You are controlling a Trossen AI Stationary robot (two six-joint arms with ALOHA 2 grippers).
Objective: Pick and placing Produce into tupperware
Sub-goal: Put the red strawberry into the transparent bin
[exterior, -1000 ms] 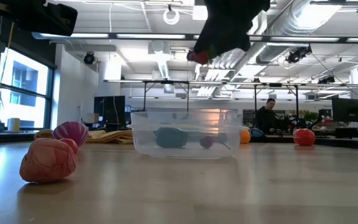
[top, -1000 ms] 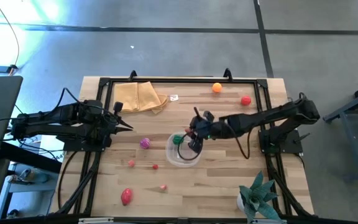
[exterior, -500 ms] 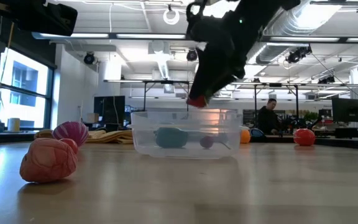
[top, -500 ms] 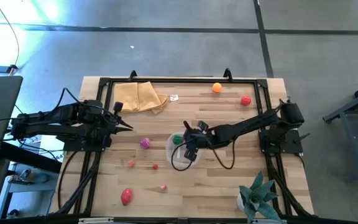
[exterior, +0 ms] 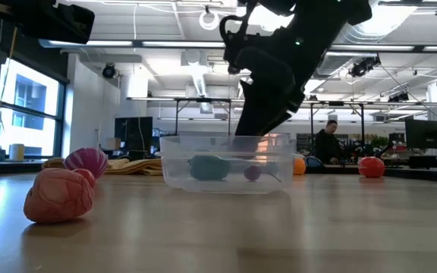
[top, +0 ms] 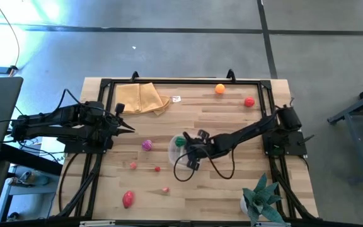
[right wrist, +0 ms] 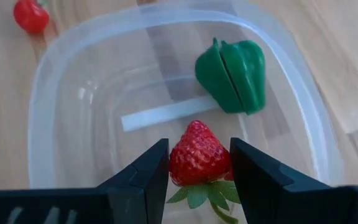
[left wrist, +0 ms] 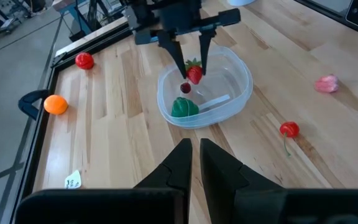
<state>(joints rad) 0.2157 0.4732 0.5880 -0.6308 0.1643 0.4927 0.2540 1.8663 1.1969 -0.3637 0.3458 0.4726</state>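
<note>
Inside round clear plastic tub (right wrist: 55,81): one green pepper (right wrist: 232,76), one red strawberry (right wrist: 197,154) pinched by right claw (right wrist: 197,171), rim close around.

1. No readable text, brand or number anywhere.
2. Small white tag (left wrist: 72,181) on the table (left wrist: 129,130) has dark marks (too small to read).
3. Same small white tag in the high view: illegible.

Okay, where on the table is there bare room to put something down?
Bare wood lies between the tan cloth and the orange fruit, and between the tub and the potted plant. It is crowded left of the tub, around the magenta fruit.
</note>
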